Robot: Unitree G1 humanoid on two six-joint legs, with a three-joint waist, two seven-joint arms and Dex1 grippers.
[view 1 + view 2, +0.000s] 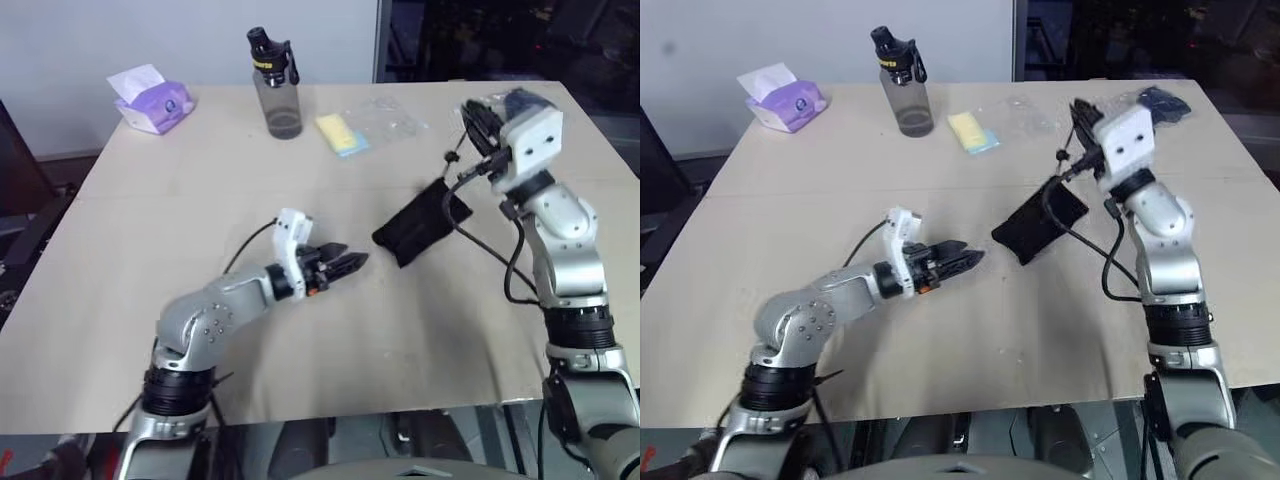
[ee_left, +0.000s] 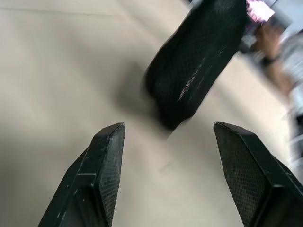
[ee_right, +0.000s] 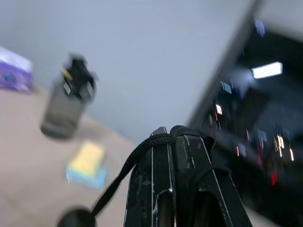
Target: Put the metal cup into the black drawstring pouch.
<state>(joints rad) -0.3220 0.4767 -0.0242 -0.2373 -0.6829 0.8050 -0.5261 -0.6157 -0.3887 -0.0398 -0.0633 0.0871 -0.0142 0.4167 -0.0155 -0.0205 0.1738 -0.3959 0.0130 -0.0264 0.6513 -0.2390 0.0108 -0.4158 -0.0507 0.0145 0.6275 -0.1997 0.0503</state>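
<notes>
The black drawstring pouch point(image 1: 420, 225) lies stretched out in the middle of the table, its mouth end lifted toward the right. A thin black cord point(image 3: 128, 165) runs from that end up to my right gripper point(image 1: 478, 118), which is raised above the table and shut on the cord. Low over the table, my left gripper point(image 1: 355, 262) stands open just short of the pouch's lower end point(image 2: 199, 56), with nothing between its fingers point(image 2: 102, 161). The metal cup is out of view.
A tall grey bottle point(image 1: 275, 85) with a black cap stands at the back. A purple tissue pack point(image 1: 152, 100) sits at the back left. A yellow sponge point(image 1: 340, 133) and a clear plastic bag point(image 1: 390, 115) lie behind the pouch.
</notes>
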